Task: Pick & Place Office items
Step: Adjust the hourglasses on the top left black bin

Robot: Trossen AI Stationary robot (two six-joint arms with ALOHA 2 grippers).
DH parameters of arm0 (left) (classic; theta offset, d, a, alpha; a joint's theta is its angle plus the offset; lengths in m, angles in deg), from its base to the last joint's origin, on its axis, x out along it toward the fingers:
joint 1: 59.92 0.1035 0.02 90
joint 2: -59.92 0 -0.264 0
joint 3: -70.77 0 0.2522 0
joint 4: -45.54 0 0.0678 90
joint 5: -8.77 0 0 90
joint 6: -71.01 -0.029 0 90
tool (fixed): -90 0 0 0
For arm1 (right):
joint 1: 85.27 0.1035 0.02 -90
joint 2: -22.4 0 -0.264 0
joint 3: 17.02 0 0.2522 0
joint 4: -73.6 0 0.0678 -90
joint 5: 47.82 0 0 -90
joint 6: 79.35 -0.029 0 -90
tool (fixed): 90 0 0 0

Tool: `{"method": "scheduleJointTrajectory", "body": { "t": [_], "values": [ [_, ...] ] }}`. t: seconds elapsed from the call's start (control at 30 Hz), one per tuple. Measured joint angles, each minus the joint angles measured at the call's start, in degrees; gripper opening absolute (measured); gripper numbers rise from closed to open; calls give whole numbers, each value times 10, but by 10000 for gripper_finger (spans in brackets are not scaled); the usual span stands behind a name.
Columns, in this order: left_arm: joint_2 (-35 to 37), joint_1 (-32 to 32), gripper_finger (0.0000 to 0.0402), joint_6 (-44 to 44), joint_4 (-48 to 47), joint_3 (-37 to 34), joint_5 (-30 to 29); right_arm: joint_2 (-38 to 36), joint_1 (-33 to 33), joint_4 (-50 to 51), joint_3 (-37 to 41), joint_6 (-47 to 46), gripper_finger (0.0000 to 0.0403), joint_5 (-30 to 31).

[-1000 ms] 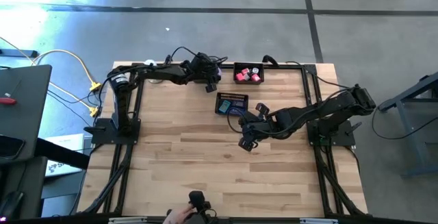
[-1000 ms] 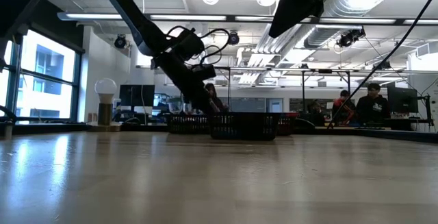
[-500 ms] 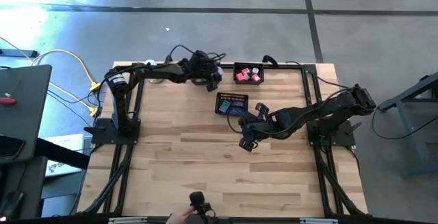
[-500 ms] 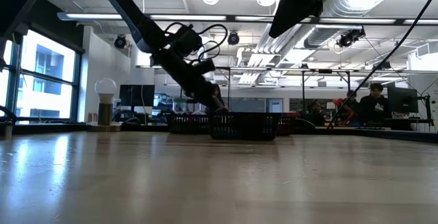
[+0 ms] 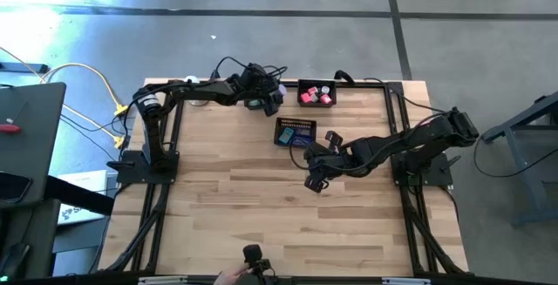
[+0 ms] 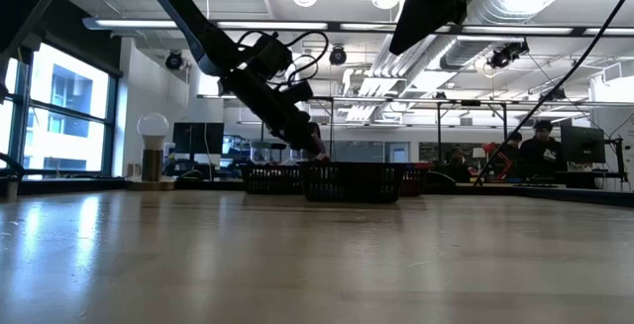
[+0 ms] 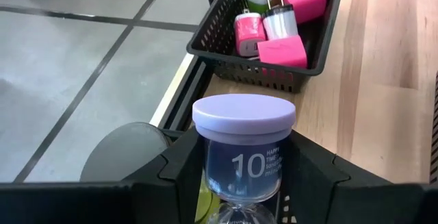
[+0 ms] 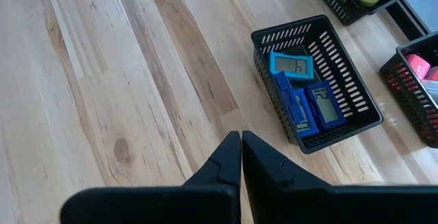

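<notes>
Your left pincer (image 7: 243, 183) is clamped on a small sand timer with a lavender cap (image 7: 243, 117), carrying it above the far edge of the bench (image 5: 261, 198). Over the last second the left arm has tilted and risen a little, and the timer now sits close to the black mesh tray of pink cubes (image 7: 287, 42), near its left side but not yet above it. That suggests the carry is only just beginning, though which tray you mean to use cannot be told. Your right pincer (image 8: 241, 157) has not moved: it is closed, empty, hovering over bare wood just near of the tray of blue blocks (image 8: 311, 107) at mid-bench.
</notes>
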Motion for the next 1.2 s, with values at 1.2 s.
{"method": "scheduleJointTrajectory", "body": {
  "t": [1.2],
  "values": [
    [40,9,154,83,267,-142,56,0,0,-1,0,14,2,2]
  ]
}}
